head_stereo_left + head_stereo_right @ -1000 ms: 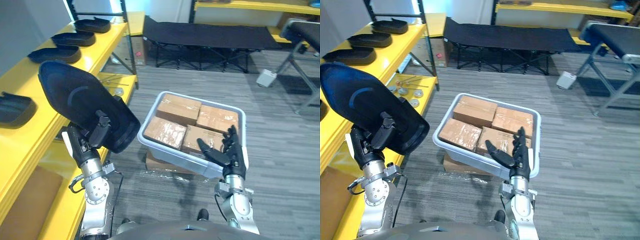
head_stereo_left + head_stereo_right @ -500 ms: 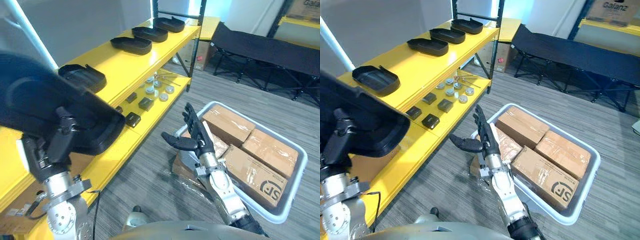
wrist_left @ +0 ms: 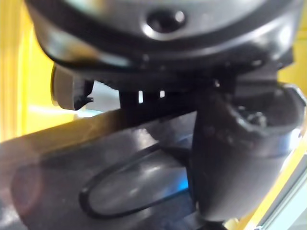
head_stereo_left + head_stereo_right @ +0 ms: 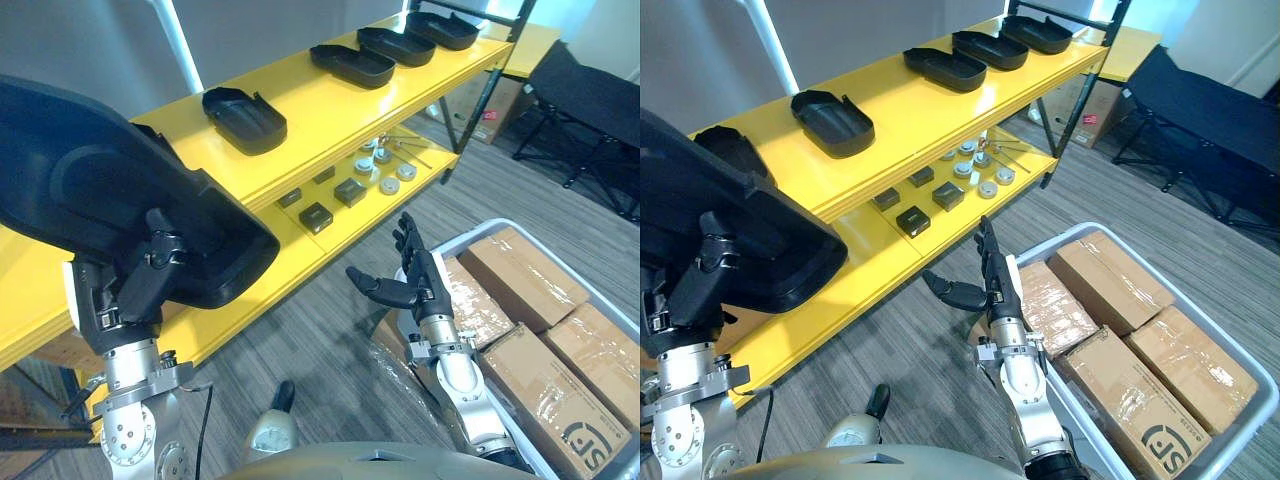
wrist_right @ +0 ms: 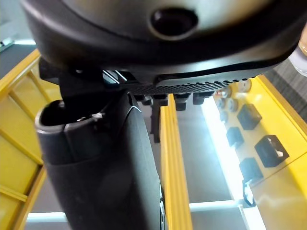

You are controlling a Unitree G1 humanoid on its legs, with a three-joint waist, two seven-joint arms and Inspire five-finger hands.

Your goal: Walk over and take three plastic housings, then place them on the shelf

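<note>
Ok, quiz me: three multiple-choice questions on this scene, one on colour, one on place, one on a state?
1. The shelf is: A blue; B yellow; C white.
2. The boxes lie: A on the shelf; B under it; C in the bin.
3. The left hand is: A open; B shut on a housing; C shut on a box.
B: its boards are yellow. C: the bin's walls ring them. B: fingers curl round the housing; the right hand is open.

A dark printed logo (image 4: 1163, 438) marks the nearest cardboard box (image 4: 1120, 392), lettering unclear.
</note>
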